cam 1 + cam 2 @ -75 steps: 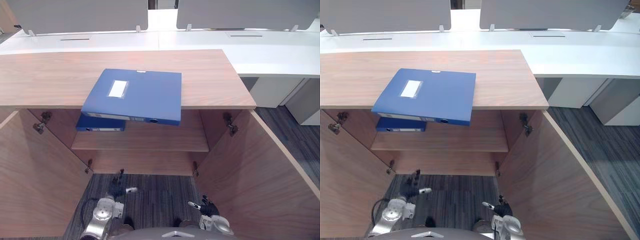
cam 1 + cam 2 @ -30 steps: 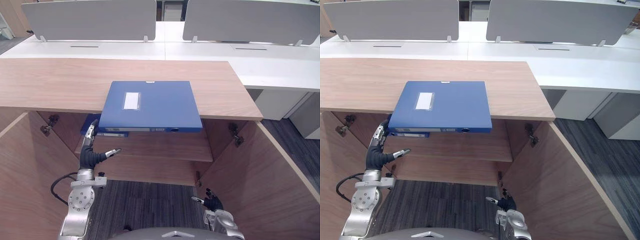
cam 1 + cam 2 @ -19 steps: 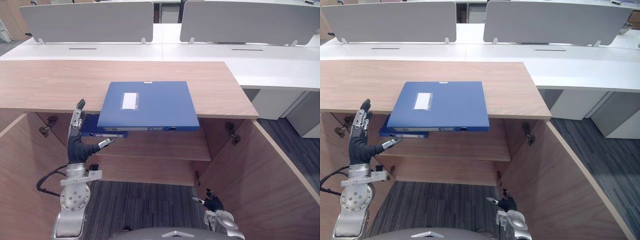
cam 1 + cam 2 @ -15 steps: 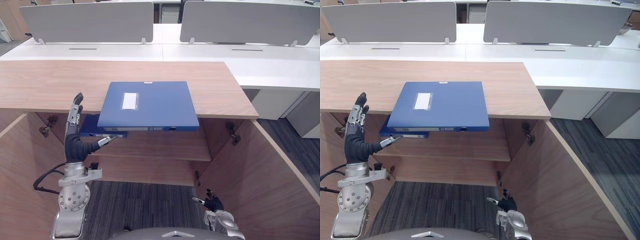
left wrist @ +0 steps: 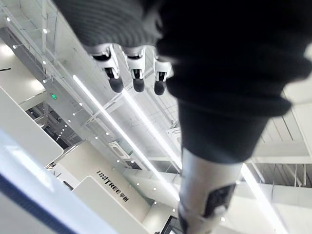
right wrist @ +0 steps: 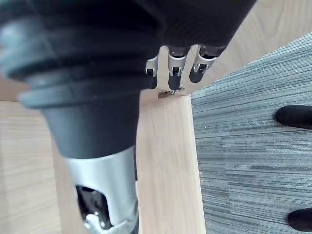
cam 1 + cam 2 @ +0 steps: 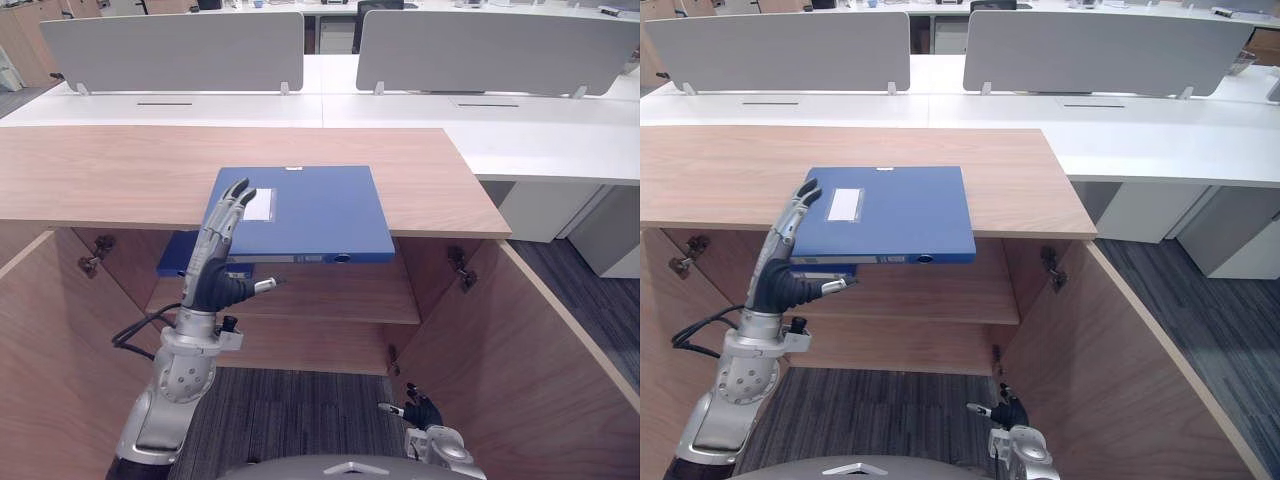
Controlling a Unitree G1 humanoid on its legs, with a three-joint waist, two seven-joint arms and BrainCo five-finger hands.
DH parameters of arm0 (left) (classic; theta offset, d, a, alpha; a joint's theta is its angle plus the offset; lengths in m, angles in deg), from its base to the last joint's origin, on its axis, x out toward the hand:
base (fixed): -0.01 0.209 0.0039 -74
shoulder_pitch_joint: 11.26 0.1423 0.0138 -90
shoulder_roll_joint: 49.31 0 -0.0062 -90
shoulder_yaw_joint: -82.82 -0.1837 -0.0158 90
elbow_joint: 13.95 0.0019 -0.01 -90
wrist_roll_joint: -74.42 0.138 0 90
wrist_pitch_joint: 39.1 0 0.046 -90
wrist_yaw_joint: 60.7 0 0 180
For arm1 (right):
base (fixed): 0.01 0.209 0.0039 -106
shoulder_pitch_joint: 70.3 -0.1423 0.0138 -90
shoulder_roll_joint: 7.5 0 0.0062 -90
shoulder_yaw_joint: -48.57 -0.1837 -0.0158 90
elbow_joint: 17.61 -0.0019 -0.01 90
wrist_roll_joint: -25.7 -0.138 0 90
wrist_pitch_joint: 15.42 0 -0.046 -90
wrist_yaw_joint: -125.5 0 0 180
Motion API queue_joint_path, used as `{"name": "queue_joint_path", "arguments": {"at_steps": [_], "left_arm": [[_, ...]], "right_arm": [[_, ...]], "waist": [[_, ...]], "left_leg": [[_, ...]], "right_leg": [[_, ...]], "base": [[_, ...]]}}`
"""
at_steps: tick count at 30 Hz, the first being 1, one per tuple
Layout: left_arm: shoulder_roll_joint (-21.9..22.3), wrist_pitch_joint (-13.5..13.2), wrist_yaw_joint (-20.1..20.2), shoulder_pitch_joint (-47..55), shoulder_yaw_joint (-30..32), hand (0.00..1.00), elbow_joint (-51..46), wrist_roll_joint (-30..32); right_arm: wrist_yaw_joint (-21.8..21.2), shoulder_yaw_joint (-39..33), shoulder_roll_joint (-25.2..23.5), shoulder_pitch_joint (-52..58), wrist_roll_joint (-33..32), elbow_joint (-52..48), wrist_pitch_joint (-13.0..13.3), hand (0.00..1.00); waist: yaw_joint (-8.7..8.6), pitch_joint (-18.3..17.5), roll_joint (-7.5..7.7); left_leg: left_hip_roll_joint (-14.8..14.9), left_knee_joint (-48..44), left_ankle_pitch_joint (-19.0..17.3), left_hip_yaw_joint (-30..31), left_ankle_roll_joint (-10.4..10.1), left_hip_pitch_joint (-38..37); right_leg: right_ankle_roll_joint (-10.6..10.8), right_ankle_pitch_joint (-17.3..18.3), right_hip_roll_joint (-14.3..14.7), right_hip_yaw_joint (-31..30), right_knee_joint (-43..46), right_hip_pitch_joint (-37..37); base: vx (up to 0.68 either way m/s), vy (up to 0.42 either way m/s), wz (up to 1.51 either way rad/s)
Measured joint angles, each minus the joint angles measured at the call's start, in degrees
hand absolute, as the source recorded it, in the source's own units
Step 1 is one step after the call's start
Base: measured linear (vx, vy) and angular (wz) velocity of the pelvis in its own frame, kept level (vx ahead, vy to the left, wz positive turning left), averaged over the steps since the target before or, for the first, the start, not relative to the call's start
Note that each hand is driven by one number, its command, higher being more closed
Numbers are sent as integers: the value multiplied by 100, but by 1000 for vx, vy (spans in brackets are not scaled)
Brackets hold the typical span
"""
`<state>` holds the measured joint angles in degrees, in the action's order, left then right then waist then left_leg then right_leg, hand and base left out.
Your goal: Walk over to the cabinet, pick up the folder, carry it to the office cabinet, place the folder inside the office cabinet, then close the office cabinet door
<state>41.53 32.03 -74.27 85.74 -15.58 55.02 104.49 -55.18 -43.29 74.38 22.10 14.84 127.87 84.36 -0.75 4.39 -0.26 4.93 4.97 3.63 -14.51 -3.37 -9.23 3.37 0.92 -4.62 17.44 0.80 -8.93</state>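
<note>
While the blue folder [image 7: 310, 210] is lying flat on the cabinet top [image 7: 100, 170], overhanging its front edge, the left hand [image 7: 212, 280] is pointing upward at the folder's near left corner, fingers [image 7: 232, 205] straight and spread, thumb jutting beneath it; whether they are touching is unclear. The right hand [image 7: 422, 412] is hanging low, fingers relaxed.

Blue folder [image 7: 310, 210] was lying flat on top of the wood cabinet [image 7: 100, 170], white label [image 7: 258, 204] facing up, spine toward the robot and its front edge hanging a bit past the top's edge. Cabinet was wide open, left door [image 7: 50, 350] and right door [image 7: 520, 350] swung out, shelf [image 7: 330, 300] showing underneath
</note>
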Motion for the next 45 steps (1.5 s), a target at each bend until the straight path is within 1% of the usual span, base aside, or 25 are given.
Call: {"name": "queue_joint_path", "arguments": {"at_steps": [3,7,9,10,14,22,25,27,28,30,32,33,39,45], "left_arm": [[-141,42,-2,-188,-140,0,251,181],[-221,103,-16,-372,-309,0,493,399],[-224,155,-104,-421,-351,0,624,597],[-228,250,-134,-428,-386,0,700,769],[-235,340,-272,-508,-530,0,906,1083],[-287,424,-290,-578,-644,0,1112,1332],[-292,482,-406,-603,-698,0,1123,1641],[-291,551,-592,-673,-740,0,1239,1979],[-291,562,-615,-691,-745,0,1274,2031],[-291,726,-759,-775,-745,0,1344,2361],[-290,780,-811,-797,-746,0,1344,2509],[-288,846,-912,-815,-745,0,1344,2661],[-284,1080,-1083,-1016,-714,0,1589,2976],[-281,1151,-1117,-1019,-585,0,1667,3089]], "right_arm": [[3,24,-1,0,0,-11,0,0],[7,113,-12,14,0,-41,0,0],[13,112,-18,14,0,-56,0,0],[20,112,-21,17,1,-56,0,0],[76,111,-30,22,2,-58,0,0],[82,110,-50,20,2,-58,0,0],[82,111,-57,20,2,-59,0,0],[89,113,-64,21,3,-59,0,0],[90,113,-64,20,3,-59,0,0],[99,118,-65,20,4,-60,0,0],[112,119,-66,24,4,-60,0,0],[126,119,-66,29,4,-60,0,0],[142,120,-73,31,5,-64,1,0],[220,118,-73,36,5,-64,1,0]], "waist": [[-50,-3,3],[-83,-13,15],[-112,-19,17],[-129,-23,19],[-138,-35,35],[-214,-41,34],[-244,-42,33],[-255,-43,32],[-254,-44,31],[-255,-44,30],[-270,-44,30],[-285,-47,35],[-283,-47,35],[-294,-48,42]], "left_leg": [[-3,0,0,-1,0,-41],[-10,0,-4,-3,-1,-51],[-15,0,-8,-5,-5,-44],[-16,0,-10,-7,-6,-25],[-16,0,-12,-7,-7,13],[-23,0,-29,-14,-16,4],[-26,0,-35,-30,-14,-2],[-26,0,-37,-55,-13,-11],[-26,0,-37,-60,-13,-12],[-23,0,-43,-120,-12,-25],[-25,1,-47,-125,-10,-36],[-25,1,-52,-131,-12,-45],[-25,1,-52,-131,-13,-46],[-26,1,-62,-136,-17,-47]], "right_leg": [[-6,-5,1,3,-12,2],[-16,-4,1,4,-68,6],[-32,-5,0,4,-118,-2],[-37,-15,0,3,-148,4],[-20,-66,3,9,-193,6],[5,-96,9,13,-260,-33],[3,-133,15,5,-324,-56],[0,-170,28,-16,-389,-80],[0,-173,30,-21,-393,-80],[-7,-195,51,-83,-412,-66],[-7,-196,49,-88,-412,-73],[-6,-196,48,-94,-413,-76],[0,-200,47,-94,-417,-79],[5,-204,50,-95,-441,-88]], "base": [[0,0,0],[0,0,0],[0,0,0],[0,0,0],[19,2,0],[21,2,0],[-1,2,-1],[-8,4,-5],[-14,-2,-9],[-7,-1,-13],[0,3,-4],[0,0,0],[0,0,0],[0,0,0]]}}
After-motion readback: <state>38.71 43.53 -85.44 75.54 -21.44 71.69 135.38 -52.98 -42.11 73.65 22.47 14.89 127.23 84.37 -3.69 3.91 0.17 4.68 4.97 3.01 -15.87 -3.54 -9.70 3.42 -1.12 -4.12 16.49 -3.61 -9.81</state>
